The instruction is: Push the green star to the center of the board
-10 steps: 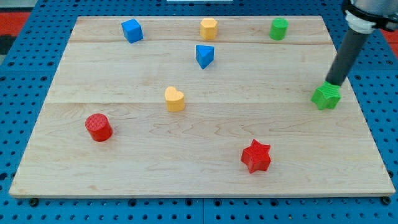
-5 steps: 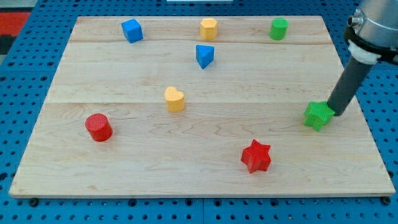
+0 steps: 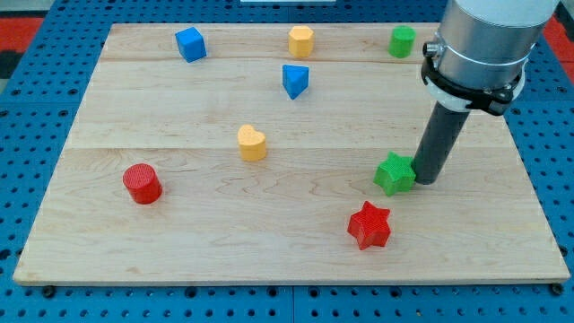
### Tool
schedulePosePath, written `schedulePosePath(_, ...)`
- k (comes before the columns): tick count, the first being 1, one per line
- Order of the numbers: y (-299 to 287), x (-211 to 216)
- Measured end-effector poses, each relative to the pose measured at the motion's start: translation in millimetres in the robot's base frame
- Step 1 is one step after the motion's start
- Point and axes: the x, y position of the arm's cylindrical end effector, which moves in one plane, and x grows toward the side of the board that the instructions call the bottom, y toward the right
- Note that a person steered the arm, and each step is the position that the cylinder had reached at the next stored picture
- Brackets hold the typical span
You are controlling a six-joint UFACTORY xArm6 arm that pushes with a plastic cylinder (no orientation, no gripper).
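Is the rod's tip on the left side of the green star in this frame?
No, my tip sits against the view's right side of the green star, with the red star lying below them.

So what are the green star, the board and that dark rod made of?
The green star looks like matte plastic, faintly ribbed, perhaps 3D-printed. The board is pale wood: grain lines and plank seams show. The rod ending in my tip, touching the star's right, is smooth dark material, metal or plastic unclear.

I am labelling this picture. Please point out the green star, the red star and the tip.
green star (image 3: 394, 174), camera view, its top face
red star (image 3: 369, 224), camera view, its top face
my tip (image 3: 425, 180), camera view, the rod's very end, against the green star's right side
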Motion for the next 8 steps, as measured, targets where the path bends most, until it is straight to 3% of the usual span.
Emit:
schedulePosePath(2, -26, 12)
schedulePosePath(3, -29, 40)
schedulePosePath(5, -83, 4)
schedulePosePath(7, -31, -14)
schedulePosePath(8, -58, -39)
